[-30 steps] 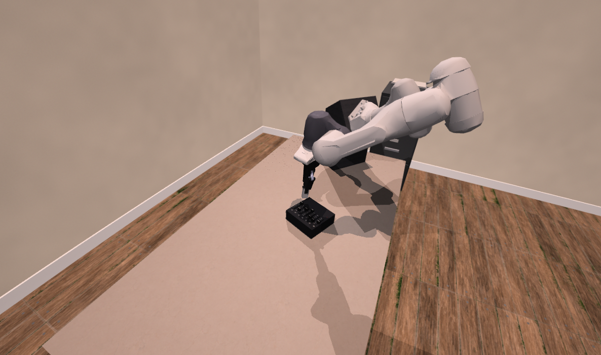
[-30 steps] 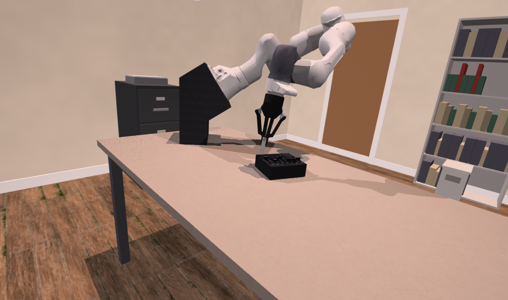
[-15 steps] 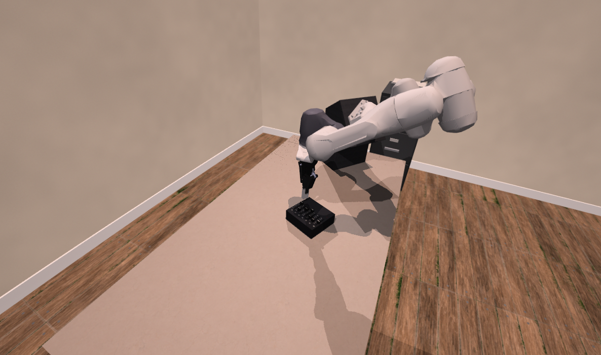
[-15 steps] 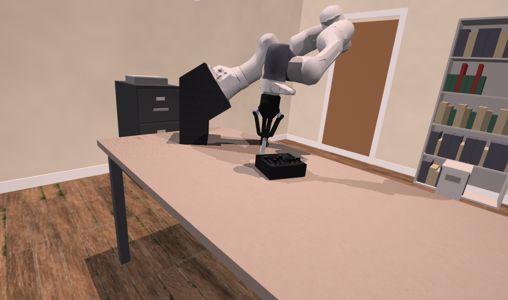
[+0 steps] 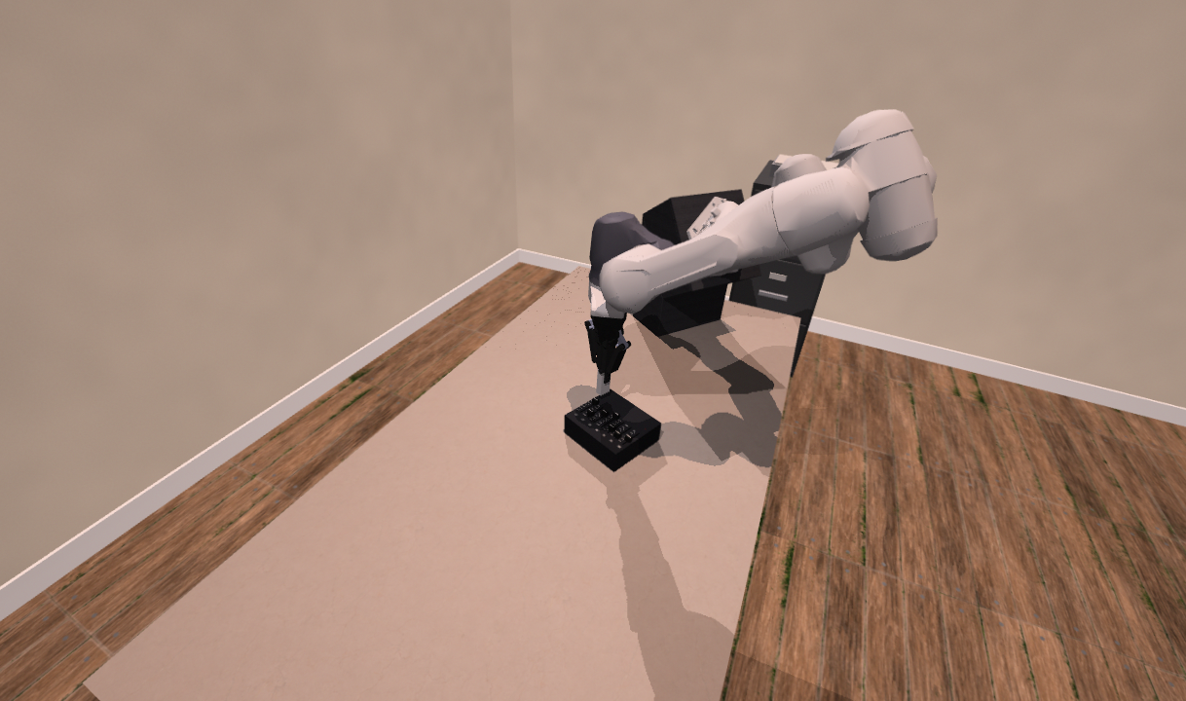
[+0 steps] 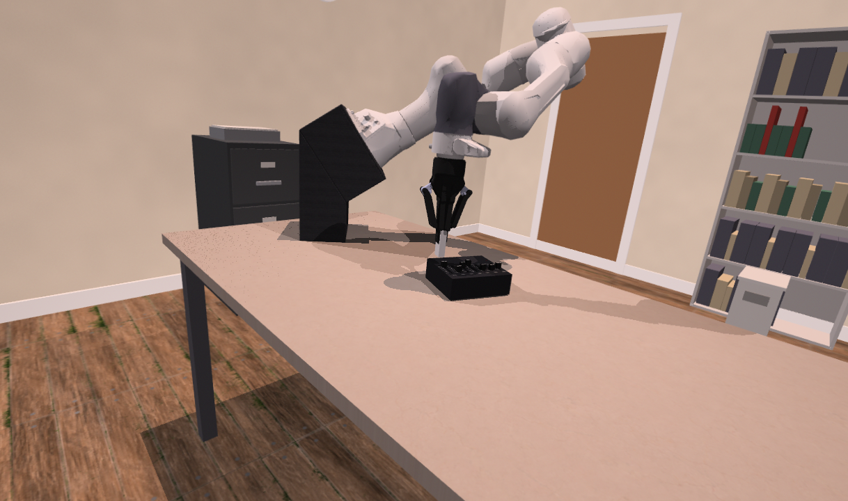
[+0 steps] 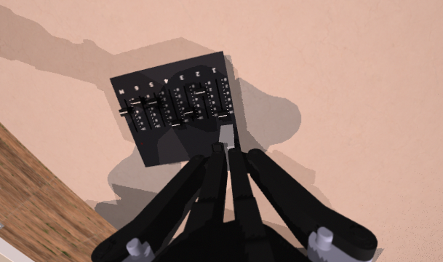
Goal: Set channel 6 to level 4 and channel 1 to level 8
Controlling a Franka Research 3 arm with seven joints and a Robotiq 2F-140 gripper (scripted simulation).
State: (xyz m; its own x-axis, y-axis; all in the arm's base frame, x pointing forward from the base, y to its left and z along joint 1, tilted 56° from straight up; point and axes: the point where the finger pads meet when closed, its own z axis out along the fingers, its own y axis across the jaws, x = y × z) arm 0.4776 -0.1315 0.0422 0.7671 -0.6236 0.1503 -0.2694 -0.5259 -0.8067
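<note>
The black lighting desk (image 5: 611, 433) (image 6: 470, 286) (image 7: 163, 145) stands flat on the table (image 5: 405, 523) (image 6: 539, 374) (image 7: 352, 73). In the wrist view its labels read M, 6, 5, 4, 3, 2, 1 from left to right. The channel 1 cap (image 7: 223, 116) sits at the near end of its slot, at the right edge. The channel 6 cap (image 7: 135, 102) sits further up its slot. My gripper (image 5: 604, 384) (image 6: 441, 249) (image 7: 228, 134) is shut on nothing. Its tips point straight down, just in front of the channel 1 cap. I cannot tell whether they touch it.
The black robot base block (image 6: 330, 180) stands on the table behind the desk. A dark filing cabinet (image 6: 246, 180) stands behind that. The table's edge (image 5: 780, 435) runs to the desk's right in the top view. A bookshelf (image 6: 788, 186) stands far off.
</note>
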